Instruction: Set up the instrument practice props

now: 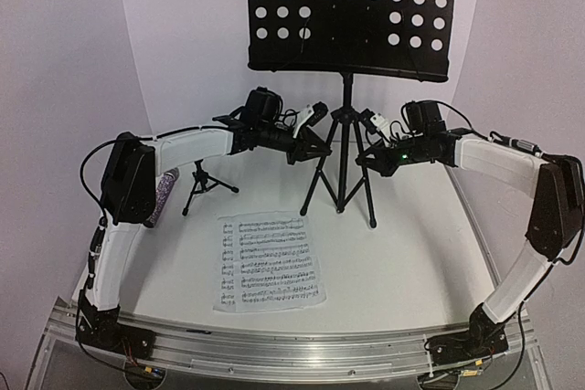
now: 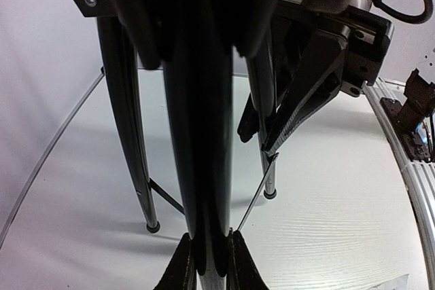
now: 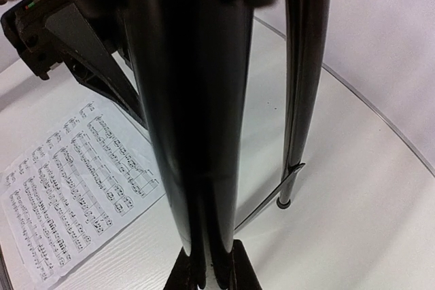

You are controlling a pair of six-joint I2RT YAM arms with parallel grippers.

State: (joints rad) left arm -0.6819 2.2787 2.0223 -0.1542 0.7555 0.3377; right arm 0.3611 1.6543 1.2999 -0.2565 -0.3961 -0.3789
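The tall black music stand [image 1: 344,166] stands upright at the middle back, its perforated tray [image 1: 352,11] on top. My left gripper [image 1: 318,146] is shut on the stand's left leg [image 2: 204,134], with its fingers [image 2: 182,266] pressed on both sides. My right gripper [image 1: 367,156] is shut on the right leg [image 3: 197,120] in the same way. White sheet music [image 1: 270,262] lies flat in front of the stand and also shows in the right wrist view [image 3: 68,181]. The small mic stand [image 1: 201,184] stands at the left. The glittery purple microphone [image 1: 164,194] lies beside it, partly hidden by my left arm.
The white backdrop curves up close behind the stand. A metal rail [image 1: 292,353] runs along the near table edge by the arm bases. The stand's other legs [image 2: 129,134] and thin braces [image 3: 268,205] rest on the white table.
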